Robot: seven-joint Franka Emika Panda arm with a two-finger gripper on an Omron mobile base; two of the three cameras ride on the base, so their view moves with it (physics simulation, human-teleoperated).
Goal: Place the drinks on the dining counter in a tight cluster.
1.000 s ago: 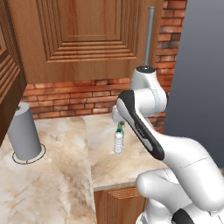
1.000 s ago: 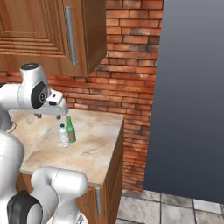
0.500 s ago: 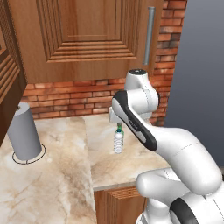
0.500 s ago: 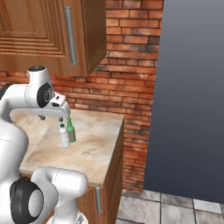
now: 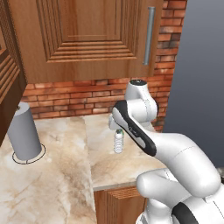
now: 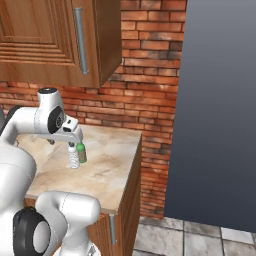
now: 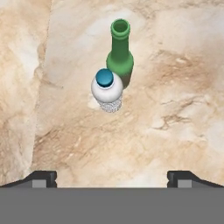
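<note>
- Counter (image 5: pixel 52 175): beige marbled stone, filling the lower left of the left base view, under a wooden cabinet (image 5: pixel 87 39) and brick wall (image 6: pixel 145 75).
- Grey cylinder (image 5: pixel 24 131) stands at mid-left in the left base view.
- Green bottle (image 7: pixel 120 52), slim glass, open neck, upper centre of the hand view.
- Water bottle (image 7: pixel 107 89), white, ribbed, blue cap, just beside it.
- Gripper (image 7: pixel 111 177) hangs above both, jaws spread wide, holding nothing.

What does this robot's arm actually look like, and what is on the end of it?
The arm is made of smooth, rounded glossy white segments, like thick tubes joined end to end, with dark grey to black bands and caps at the joints. No loose cables can be made out. At the end sits a white hand with a gripper whose two small dark fingers look blocky and squared off.
</note>
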